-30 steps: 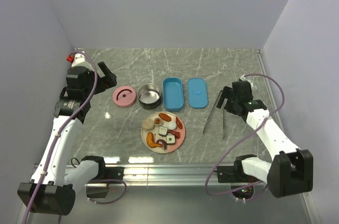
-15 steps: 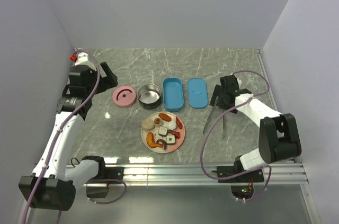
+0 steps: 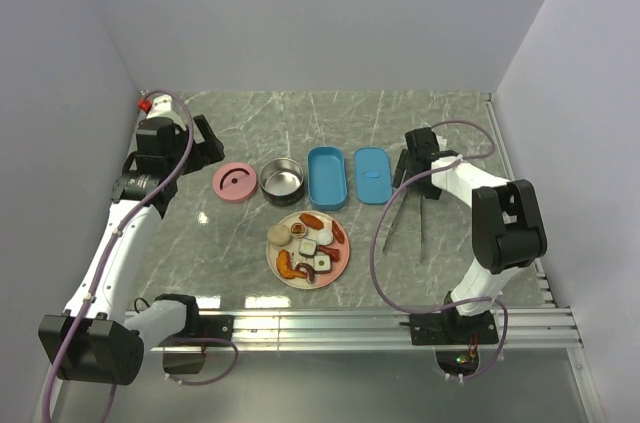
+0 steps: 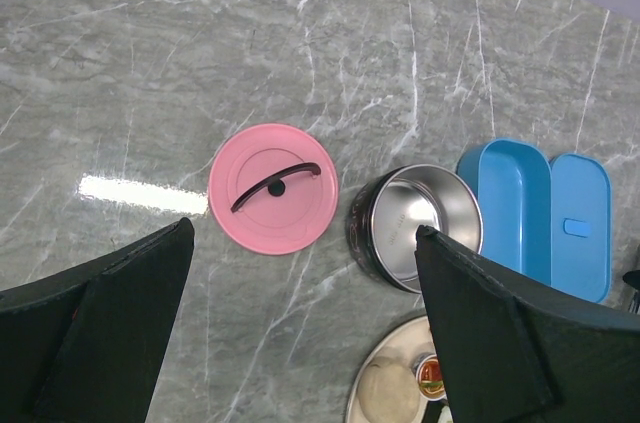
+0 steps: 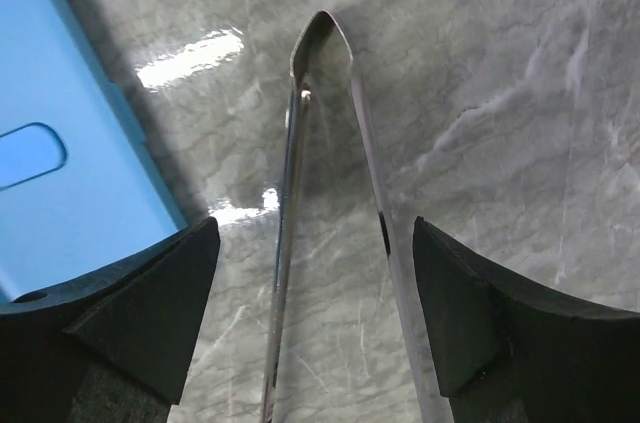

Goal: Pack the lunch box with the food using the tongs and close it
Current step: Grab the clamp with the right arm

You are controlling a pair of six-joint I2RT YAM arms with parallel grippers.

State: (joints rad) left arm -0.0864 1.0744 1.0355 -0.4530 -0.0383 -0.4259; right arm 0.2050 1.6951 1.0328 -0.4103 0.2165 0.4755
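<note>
Tongs [image 5: 289,193] flat on marble surface [image 3: 300,123], just right of blue lid [image 3: 373,175].
Right hand [image 5: 315,243] spread wide, straddling tongs near joined end, grasping nothing. Left hand [image 4: 302,231] released, empty, above pink lid [image 4: 273,188] and steel bowl [image 4: 420,223]. Food [image 3: 310,246] on plate [image 3: 271,248], in front of open blue lunch box [image 3: 328,179].

Pink lid [image 3: 234,183] beside steel bowl [image 3: 283,181], marble table [image 3: 300,113]
</note>
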